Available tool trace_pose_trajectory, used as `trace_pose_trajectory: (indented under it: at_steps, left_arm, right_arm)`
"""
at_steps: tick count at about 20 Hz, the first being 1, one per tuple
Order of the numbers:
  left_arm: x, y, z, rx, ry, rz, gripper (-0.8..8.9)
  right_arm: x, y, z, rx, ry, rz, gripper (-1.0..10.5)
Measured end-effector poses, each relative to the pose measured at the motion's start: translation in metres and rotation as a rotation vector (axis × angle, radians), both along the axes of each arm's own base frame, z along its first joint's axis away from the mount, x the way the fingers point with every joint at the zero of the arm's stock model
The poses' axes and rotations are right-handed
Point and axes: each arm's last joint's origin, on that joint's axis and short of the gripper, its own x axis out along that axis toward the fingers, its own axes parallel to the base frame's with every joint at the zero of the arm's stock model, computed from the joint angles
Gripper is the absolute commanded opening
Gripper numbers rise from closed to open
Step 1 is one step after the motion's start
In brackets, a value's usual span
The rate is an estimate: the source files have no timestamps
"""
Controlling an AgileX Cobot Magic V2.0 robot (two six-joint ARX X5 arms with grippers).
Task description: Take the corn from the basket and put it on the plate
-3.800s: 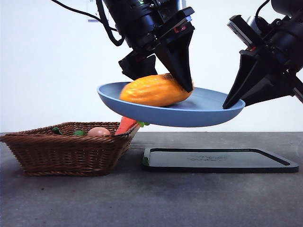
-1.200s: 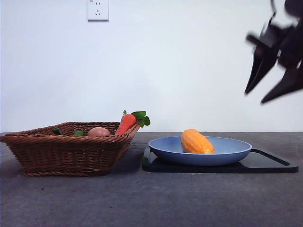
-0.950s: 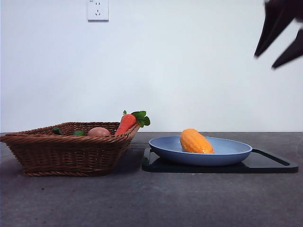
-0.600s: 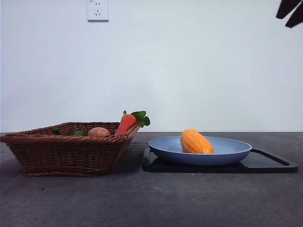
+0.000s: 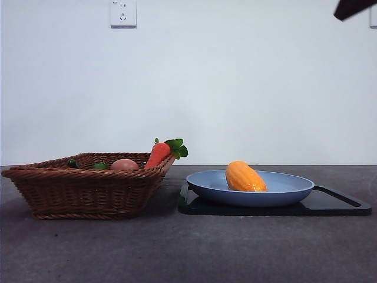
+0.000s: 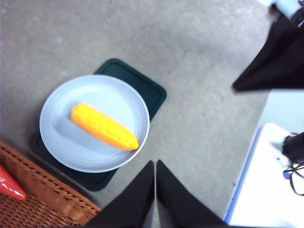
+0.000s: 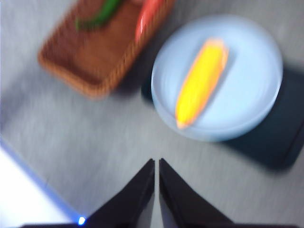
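Corn point(image 5: 245, 177) lies on its side in the light-blue plate point(image 5: 294, 190), touching nothing but the plate; plate sits on a flat black tray point(image 5: 341, 205) on the grey counter point(image 5: 188, 247). Wicker basket point(image 5: 82, 191) stands just beside tray, w/ a carrot point(image 5: 158, 153) leaning over its rim nearest the plate, a pinkish egg-like item point(image 5: 124, 165) & sth green inside.

Both arms are up high, well clear of the things. Left end effector point(image 6: 155, 167): jaws pressed together, empty, pointing down at bare counter just beside the tray, wrist cam looking down on plate point(image 6: 66, 152) & corn point(image 6: 104, 127). Right end effector point(image 7: 156, 164): jaws also pressed together, empty, hanging above counter near the plate point(image 7: 247, 95); view blurred, corn point(image 7: 202, 83) & basket point(image 7: 95, 57) still readable. In front view only one black tip point(image 5: 353, 8) shows at top right corner; can't tell there which arm it is
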Motion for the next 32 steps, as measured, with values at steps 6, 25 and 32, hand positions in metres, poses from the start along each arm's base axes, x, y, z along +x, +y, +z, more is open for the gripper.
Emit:
trace_pose_trajectory:
  at_steps: [6,25,32]
  left_arm:
    - [-0.003,0.027,-0.036,-0.154,-0.132,0.105,0.07]
    - [-0.065,0.086,-0.155,-0.461,-0.391,0.478,0.07]
    - [-0.065,0.087,-0.152,-0.479,-0.399,0.480,0.08]
  right_arm:
    - [-0.014,-0.004,-0.009,0.067,-0.244,0.000,0.0]
    - [-0.012,-0.006,-0.121,0.229,-0.501,-0.166,0.0]
    - [-0.012,-0.006,-0.120,0.233,-0.510,-0.169,0.0]
